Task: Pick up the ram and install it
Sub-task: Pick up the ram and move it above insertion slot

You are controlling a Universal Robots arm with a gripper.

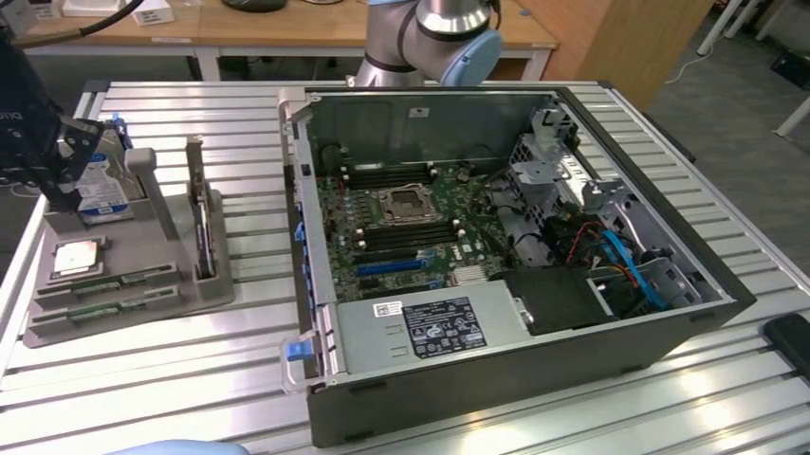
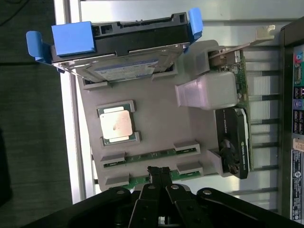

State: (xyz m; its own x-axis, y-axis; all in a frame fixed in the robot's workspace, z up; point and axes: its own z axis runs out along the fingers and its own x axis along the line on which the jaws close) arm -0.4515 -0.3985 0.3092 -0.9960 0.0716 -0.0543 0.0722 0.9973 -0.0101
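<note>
Hovering at the outer edge of the grey holder (image 2: 156, 118), pincer (image 2: 159, 172) was closed, tips together, over the ram (image 2: 135, 180) slotted there.

The closed fingers (image 2: 153, 175) cover the middle of one ram (image 2: 137, 180), so only its two green ends show. The computer case (image 2: 295, 118) is cut off by the picture's edge, and its label is too small to read. In the exterior view the arm (image 1: 437, 38) is cut off by the upper edge.
</note>
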